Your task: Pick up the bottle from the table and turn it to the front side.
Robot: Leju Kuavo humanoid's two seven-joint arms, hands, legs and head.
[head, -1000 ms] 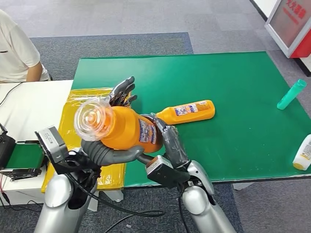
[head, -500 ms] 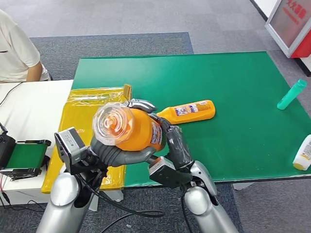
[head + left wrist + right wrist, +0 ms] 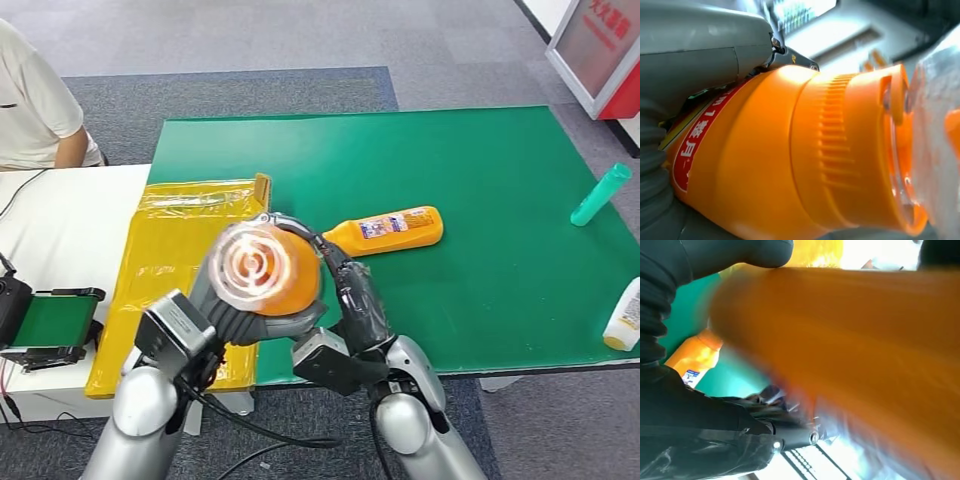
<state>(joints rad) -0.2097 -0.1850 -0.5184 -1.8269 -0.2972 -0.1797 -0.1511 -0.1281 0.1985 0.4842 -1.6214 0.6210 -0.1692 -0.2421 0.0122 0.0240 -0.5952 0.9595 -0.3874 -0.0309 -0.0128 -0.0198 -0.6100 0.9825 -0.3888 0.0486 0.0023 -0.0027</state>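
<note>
Both hands clamp the orange bottle [image 3: 290, 275] above the near table edge in the head view: left hand [image 3: 226, 315] cups it from below, right hand [image 3: 355, 300] grips its far end. Clear cap [image 3: 249, 262] faces the camera. A second orange bottle [image 3: 389, 230] lies on the green table [image 3: 490, 200].

Left wrist view: thumb [image 3: 696, 40] pressed on the bottle's label side, ribbed collar [image 3: 836, 145] beyond.

Right wrist view: blurred; dark fingers [image 3: 715, 255] lie against the orange body.
</note>
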